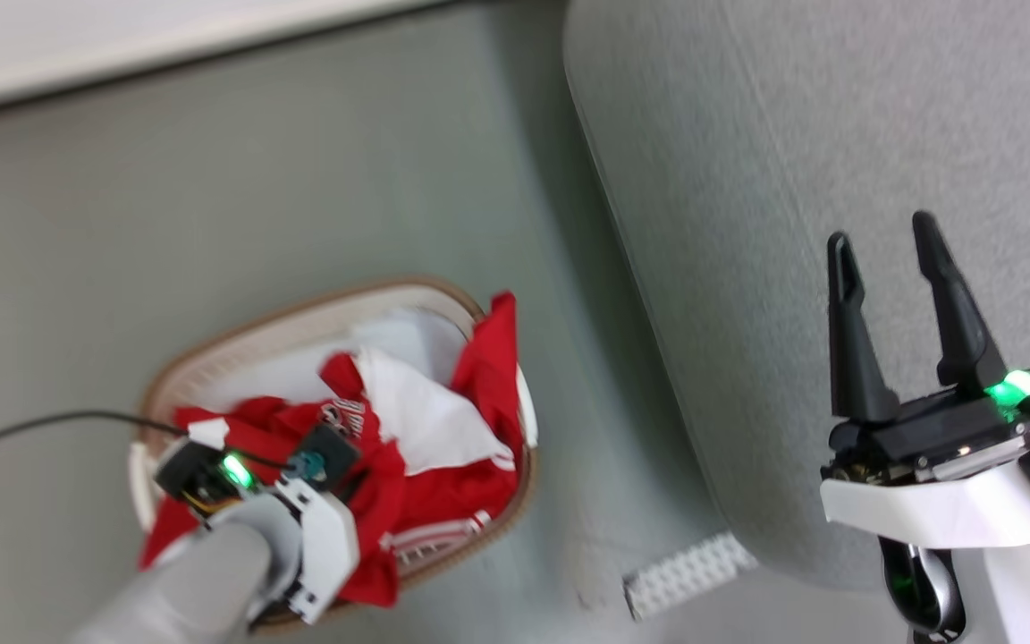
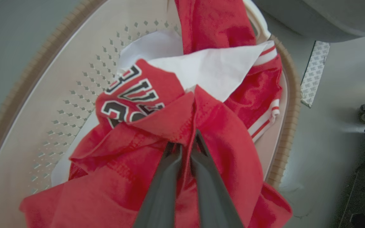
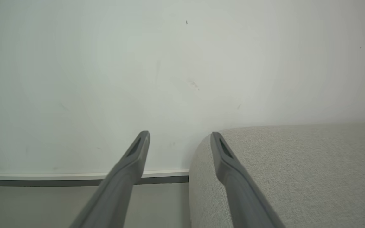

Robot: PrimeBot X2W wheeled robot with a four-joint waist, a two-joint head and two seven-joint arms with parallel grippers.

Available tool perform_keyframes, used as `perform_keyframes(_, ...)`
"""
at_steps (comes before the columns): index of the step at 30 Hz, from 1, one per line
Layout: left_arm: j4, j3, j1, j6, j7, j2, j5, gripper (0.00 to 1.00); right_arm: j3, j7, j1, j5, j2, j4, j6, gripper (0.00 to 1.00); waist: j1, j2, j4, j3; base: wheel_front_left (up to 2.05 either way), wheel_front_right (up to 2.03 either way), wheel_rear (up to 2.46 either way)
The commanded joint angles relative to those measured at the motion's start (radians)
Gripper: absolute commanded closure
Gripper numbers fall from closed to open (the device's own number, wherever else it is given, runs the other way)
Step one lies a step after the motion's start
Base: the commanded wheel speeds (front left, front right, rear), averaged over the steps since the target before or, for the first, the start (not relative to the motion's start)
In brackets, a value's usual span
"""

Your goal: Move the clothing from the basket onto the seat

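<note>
My left gripper is pinched together on a red fold of the clothing, which lies heaped in the basket, one piece draped over the rim nearest the seat. My right gripper hangs with fingers spread apart above the seat's edge.

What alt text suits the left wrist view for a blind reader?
The dark-fingered left gripper, shut, pinches a fold of soft red sports clothing with white panels, heaped in an oval cream perforated plastic basket with a brown rim.
</note>
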Motion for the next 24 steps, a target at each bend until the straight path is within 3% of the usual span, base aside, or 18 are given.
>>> perform_keyframes(1, 0.005, 0.003, 0.027, 0.002, -0.01, -0.01, -0.015, 1.0, -0.005, 0.001, 0.018, -0.008, -0.003, 0.01, -0.002, 0.0, 0.0, 0.0, 0.051, -0.094, 0.0, 0.0, 0.0)
perform_keyframes(12, -0.077, 0.076, 0.109, 0.002, -0.052, -0.087, -0.137, 1.0, -0.043, 0.001, 0.109, -0.066, -0.003, 0.094, -0.002, 0.0, 0.0, 0.0, 0.141, -0.345, 0.0, 0.0, 0.0)
perform_keyframes(24, -0.366, 0.261, 0.178, 0.042, -0.051, -0.06, -0.123, 1.0, -0.021, 0.001, 0.192, -0.089, -0.003, 0.157, -0.002, 0.0, 0.0, 0.0, 0.211, -0.508, 0.0, 0.0, 0.0)
